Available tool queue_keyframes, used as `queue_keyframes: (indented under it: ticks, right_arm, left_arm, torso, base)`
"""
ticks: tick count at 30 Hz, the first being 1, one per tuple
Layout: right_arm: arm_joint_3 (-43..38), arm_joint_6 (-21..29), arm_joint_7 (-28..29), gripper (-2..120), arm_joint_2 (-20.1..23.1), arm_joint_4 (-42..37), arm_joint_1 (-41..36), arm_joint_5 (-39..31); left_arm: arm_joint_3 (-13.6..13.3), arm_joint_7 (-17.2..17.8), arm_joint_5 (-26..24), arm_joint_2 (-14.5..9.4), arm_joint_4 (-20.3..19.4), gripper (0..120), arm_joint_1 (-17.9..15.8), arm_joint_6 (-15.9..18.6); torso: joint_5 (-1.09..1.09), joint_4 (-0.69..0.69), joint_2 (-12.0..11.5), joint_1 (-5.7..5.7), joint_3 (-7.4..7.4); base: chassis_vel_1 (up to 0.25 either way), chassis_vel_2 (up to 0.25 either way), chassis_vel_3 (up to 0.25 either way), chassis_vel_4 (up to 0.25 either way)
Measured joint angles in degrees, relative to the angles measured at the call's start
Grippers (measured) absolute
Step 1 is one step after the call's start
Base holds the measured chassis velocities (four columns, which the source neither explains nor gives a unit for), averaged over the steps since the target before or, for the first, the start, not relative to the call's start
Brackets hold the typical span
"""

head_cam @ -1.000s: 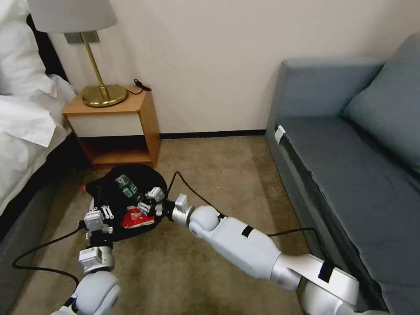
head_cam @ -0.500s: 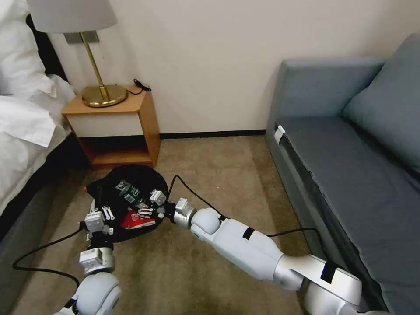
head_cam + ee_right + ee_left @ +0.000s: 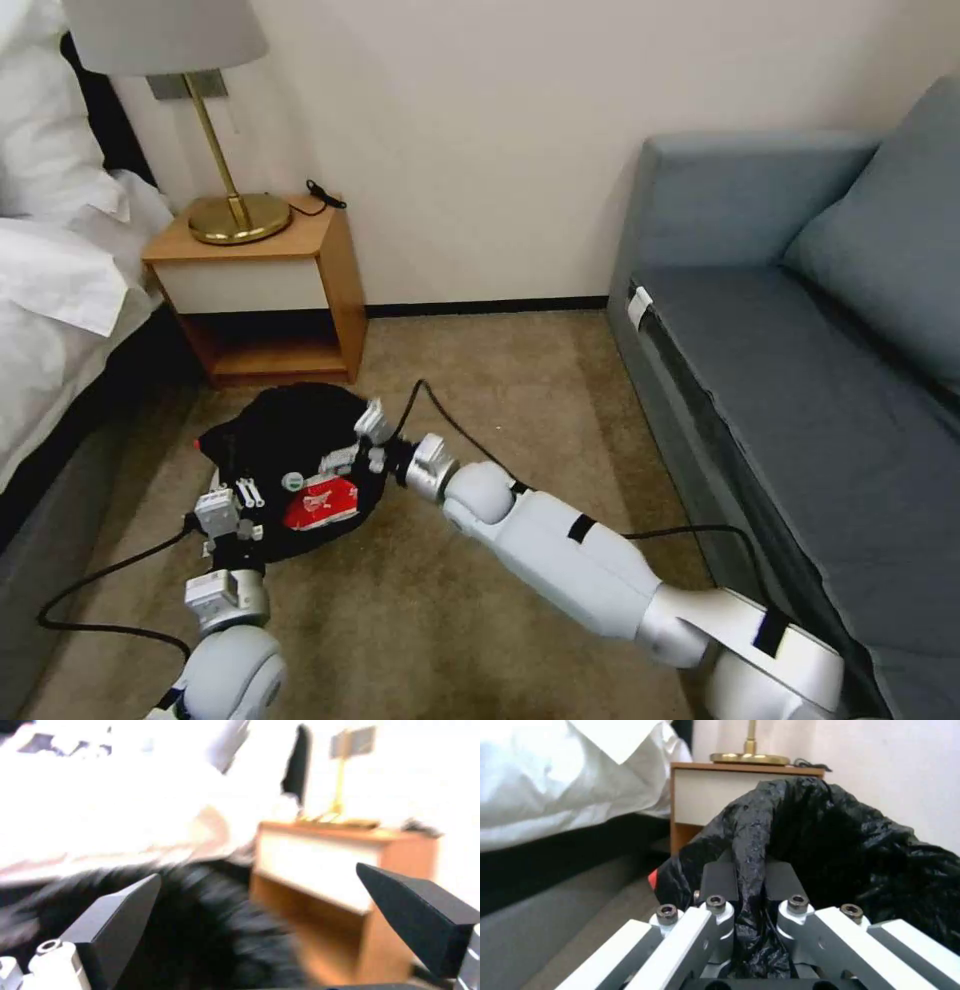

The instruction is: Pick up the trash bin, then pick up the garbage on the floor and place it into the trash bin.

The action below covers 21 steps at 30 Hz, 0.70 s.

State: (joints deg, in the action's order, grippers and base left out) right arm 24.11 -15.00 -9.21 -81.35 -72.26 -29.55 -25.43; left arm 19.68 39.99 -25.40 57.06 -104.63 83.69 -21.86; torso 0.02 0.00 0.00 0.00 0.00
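Left hand [image 3: 750, 885]: closed, its two dark fingers [image 3: 720, 881] pinching a fold of the crinkly black bag at the near rim of the trash bin [image 3: 290, 440]; in the head view this hand [image 3: 238, 497] sits at the bin's near-left edge.
Right hand [image 3: 352, 447]: at the bin's right rim, over its mouth; in the right wrist view its two black fingers [image 3: 120, 918] are spread wide with nothing between them, and the black bag lies blurred beyond them.
Trash bin: on the carpet floor [image 3: 500, 400], just in front of the nightstand [image 3: 270, 290], between the bed's edge and the sofa's near corner; its mouth is tipped toward the robot.
Garbage in the bin: a crumpled red-white carton [image 3: 320, 503] lies inside near the front rim, between the two hands; a small round greenish-white piece [image 3: 291, 482] sits just beside it, too small to identify.
Nightstand: wooden, against the wall, with a brass lamp [image 3: 225, 190] on top.
Bed [image 3: 60, 280]: white bedding hanging at the left, near the bin.
Sofa [image 3: 800, 350]: grey, along the right, well apart from the bin.
Cables: black cables [image 3: 440, 420] trail over the carpet from both arms.
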Motion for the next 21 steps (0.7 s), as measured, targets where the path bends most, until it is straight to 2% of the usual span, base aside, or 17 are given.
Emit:
queue_keyframes:
  ticks: [5, 7, 10, 12, 13, 15, 17, 21]
  right_arm:
    - [-5.91, 0.42, -0.14, 100, 2.98, -2.78, -0.49, -2.55]
    - [-9.29, 0.5, -0.6, 100, 4.17, -3.24, -1.42, -3.59]
    - [-11.21, 0.54, -0.95, 100, 5.0, -3.28, -2.12, -4.1]
    - [-13.33, 0.37, -2.02, 100, 6.47, -3.28, -3.24, -4.31]
    - [-13.33, 0.37, -2.02, 100, 6.47, -3.28, -3.24, -4.31]
    - [-14.62, 0.07, -3.14, 100, 7.94, -3.38, -4.41, -4.32]
    - [-15.28, -0.16, -3.85, 100, 8.58, -3.49, -5.33, -4.3]
    - [-16.24, -0.55, -5.13, 100, 9.26, -3.62, -6.47, -4.17]
  left_arm:
    - [0.31, -0.8, -6.13, 1.96, -0.82, 6, -1.32, -1.28]
    - [0.27, -1.83, -11.69, 3.94, -1.95, 6, -2.15, -2.36]
    - [0.03, -2.6, -14.35, 5.24, -1.45, 6, -2.96, -3.49]
    - [-0.3, -3.47, -18.2, 6.63, 0.97, 6, -4.49, -5.02]
    - [-0.3, -3.47, -18.2, 6.63, 0.97, 6, -4.49, -5.02]
    - [-0.42, -3.51, -23.59, 7.49, 4.0, 6, -6.55, -5.12]
    - [-0.51, -3.45, -24.88, 7.78, 6.92, 6, -8.07, -5.12]
    - [-1.12, -3.33, -26.98, 7.9, 9.92, 6, -10.05, -4.63]
  torso:
    - [0.0, -0.01, 0.0, 0.0, 0.0]
    - [0.01, 0.0, 0.0, 0.0, 0.0]
    - [0.0, -0.01, 0.0, 0.0, 0.0]
    - [0.0, -0.02, 0.0, 0.0, 0.0]
    - [0.0, -0.02, 0.0, 0.0, 0.0]
    - [0.0, 0.0, 0.0, 0.0, 0.0]
    - [0.01, -0.01, 0.0, 0.0, 0.0]
    - [-0.01, 0.0, 0.0, 0.0, 0.01]
  base:
    - [0.0, 0.0, 0.0, 0.0]
    - [0.0, 0.0, 0.0, 0.0]
    - [0.0, 0.0, 0.0, 0.0]
    - [0.0, 0.0, 0.0, 0.0]
    - [0.0, 0.0, 0.0, 0.0]
    - [0.0, 0.0, 0.0, 0.0]
    - [0.0, 0.0, 0.0, 0.0]
    - [0.0, 0.0, 0.0, 0.0]
